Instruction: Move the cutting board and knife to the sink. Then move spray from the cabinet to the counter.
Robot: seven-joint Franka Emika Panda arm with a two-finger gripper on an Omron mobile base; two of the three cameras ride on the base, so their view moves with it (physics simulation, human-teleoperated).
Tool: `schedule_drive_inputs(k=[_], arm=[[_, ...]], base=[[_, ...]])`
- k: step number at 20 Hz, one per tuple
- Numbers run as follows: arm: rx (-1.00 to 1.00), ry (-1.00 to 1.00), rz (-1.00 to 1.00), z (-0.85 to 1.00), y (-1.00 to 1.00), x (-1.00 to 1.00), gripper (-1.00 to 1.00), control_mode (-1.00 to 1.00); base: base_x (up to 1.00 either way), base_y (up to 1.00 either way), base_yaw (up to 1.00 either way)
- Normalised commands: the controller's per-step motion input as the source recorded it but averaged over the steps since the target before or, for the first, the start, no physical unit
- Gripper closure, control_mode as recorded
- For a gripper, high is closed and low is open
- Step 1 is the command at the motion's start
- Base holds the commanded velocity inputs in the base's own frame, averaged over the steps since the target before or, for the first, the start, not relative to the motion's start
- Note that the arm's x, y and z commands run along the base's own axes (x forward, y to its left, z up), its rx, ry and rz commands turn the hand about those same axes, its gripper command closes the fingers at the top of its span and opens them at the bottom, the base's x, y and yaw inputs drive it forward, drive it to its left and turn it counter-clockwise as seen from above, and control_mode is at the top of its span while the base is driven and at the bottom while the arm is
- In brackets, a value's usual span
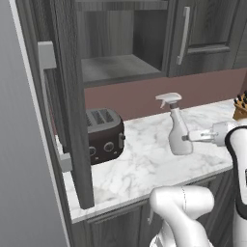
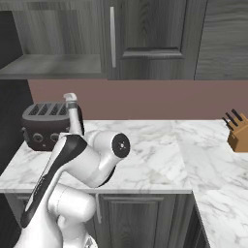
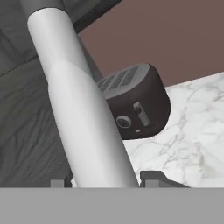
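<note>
The gripper (image 1: 189, 137), fingers clamped on the lower body of the spray bottle (image 1: 176, 126), holds it upright at the counter (image 1: 140, 164) right of the toaster (image 1: 103, 134), where releasing too high or tilted could topple the slim bottle.

The white marble surface (image 1: 144, 164) carried a dark toaster (image 1: 103, 135) near its left end and a tan knife block (image 2: 238, 133) far right.

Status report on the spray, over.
Claw shut on spray. Spray upright at the counter, right of toaster. Cabinet open. Nothing in the way.
</note>
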Motion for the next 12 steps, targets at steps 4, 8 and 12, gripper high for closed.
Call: schedule_drive_inputs(k=[4, 8, 12], arm=[[-0.01, -0.02, 0.00, -0.16, 0.00, 0.26, 1.00, -1.00], [0.00, -0.02, 0.01, -0.19, 0.00, 0.19, 1.00, -1.00], [0.00, -0.05, 0.08, -0.24, 0.00, 0.15, 1.00, -1.00]], base=[[0.00, 0.00, 0.00], [0.00, 0.00, 0.00], [0.00, 0.00, 0.00]])
